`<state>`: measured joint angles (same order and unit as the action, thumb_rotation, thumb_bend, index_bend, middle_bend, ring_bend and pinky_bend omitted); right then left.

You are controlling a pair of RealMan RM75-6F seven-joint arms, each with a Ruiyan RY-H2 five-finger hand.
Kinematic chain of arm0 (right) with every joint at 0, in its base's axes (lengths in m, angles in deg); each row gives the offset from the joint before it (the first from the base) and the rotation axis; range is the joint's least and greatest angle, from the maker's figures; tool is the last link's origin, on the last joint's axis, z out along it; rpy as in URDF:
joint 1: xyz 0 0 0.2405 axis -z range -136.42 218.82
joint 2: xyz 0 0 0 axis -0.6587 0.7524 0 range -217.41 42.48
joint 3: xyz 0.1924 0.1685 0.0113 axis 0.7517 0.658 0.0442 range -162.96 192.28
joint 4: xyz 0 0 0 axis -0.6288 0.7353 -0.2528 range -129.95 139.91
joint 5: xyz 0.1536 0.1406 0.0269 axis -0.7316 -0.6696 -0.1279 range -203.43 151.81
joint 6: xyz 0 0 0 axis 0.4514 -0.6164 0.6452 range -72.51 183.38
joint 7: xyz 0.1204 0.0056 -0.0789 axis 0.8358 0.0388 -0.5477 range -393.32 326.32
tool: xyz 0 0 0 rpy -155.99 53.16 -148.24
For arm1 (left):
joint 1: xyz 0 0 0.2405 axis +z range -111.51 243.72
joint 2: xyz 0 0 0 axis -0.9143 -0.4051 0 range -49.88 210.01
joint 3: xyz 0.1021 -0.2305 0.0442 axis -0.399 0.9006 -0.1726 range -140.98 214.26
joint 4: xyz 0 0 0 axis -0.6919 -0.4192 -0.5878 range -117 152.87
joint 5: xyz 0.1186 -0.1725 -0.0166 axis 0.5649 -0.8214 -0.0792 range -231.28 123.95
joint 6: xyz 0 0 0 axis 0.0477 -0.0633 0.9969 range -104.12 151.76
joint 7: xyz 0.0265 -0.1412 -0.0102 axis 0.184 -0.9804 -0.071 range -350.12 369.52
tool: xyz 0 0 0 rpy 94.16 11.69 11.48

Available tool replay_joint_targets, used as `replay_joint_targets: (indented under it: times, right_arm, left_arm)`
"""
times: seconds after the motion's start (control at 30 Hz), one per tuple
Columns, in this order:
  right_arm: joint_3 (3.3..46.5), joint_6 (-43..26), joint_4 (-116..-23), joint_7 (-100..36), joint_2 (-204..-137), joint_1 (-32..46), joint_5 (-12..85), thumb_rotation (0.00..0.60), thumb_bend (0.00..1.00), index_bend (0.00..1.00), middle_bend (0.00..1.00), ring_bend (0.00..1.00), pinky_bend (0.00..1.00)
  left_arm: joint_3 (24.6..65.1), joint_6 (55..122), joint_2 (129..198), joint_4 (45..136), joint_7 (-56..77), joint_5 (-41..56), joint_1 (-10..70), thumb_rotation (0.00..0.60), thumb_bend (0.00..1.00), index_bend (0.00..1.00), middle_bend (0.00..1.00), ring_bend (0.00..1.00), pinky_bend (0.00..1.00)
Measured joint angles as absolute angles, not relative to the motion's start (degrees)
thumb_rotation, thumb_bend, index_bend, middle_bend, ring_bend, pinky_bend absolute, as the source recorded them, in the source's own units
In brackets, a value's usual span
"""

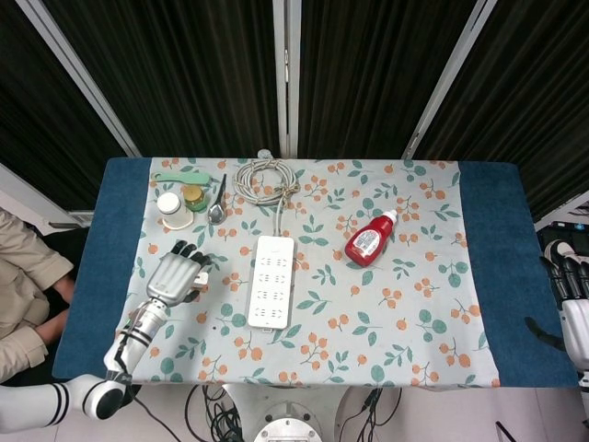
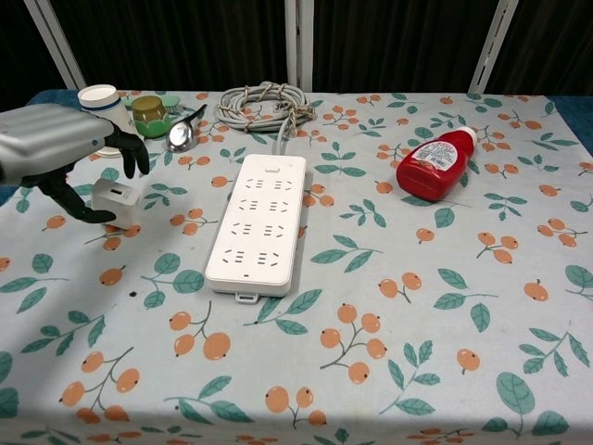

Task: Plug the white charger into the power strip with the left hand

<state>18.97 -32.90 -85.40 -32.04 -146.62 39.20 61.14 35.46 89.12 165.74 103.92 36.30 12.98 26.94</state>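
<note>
The small white charger sits on the floral cloth, left of the long white power strip. My left hand hovers over the charger's left side with its fingers spread. Its thumb reaches down beside the charger's near left corner, and the other fingertips hang just above the charger without closing on it. In the head view the hand hides most of the charger. My right hand stays off the table's right edge, holding nothing.
A coiled grey cable lies behind the strip. A spoon, a small jar and a white-lidded jar crowd the back left. A red bottle lies to the right. A person sits beside the table's left edge.
</note>
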Motion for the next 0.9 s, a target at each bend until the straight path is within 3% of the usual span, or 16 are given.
replay_joint_targets:
  times: [0.9]
  right_arm:
    - [18.9, -32.94, -86.56, -32.32, -145.82, 39.36, 61.05, 0.6, 0.09, 0.0, 0.04, 0.0, 0.0]
  left_arm:
    - [38.66, 86.53, 168.16, 99.76, 37.19, 13.06, 30.11, 0.6, 0.28, 0.44, 0.45, 0.27, 0.2]
